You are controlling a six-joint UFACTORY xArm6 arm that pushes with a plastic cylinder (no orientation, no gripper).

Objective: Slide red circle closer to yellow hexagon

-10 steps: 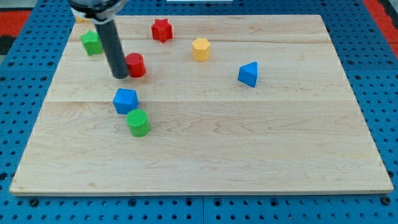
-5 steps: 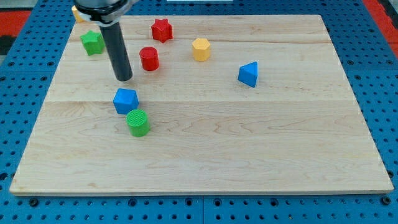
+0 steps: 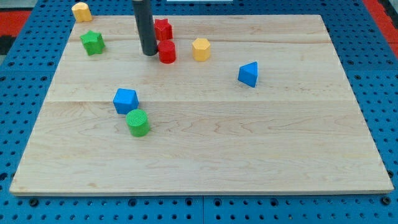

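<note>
The red circle (image 3: pixel 166 52) sits on the wooden board near the view's top, left of centre. The yellow hexagon (image 3: pixel 201 48) lies a short gap to its right. My tip (image 3: pixel 149 53) stands just left of the red circle, touching or almost touching its left side. The dark rod rises from there out of the view's top. A red star (image 3: pixel 163 28) sits just above the red circle, partly behind the rod.
A green star (image 3: pixel 92 42) and a second yellow block (image 3: pixel 81 11) are at the top left. A blue cube (image 3: pixel 125 100) and a green cylinder (image 3: pixel 138 122) sit left of centre. A blue triangular block (image 3: pixel 249 74) lies right of centre.
The red circle has slid up and to the right, closer to the yellow hexagon. My tip has followed it up and right, from just above the blue cube to just left of the circle.
</note>
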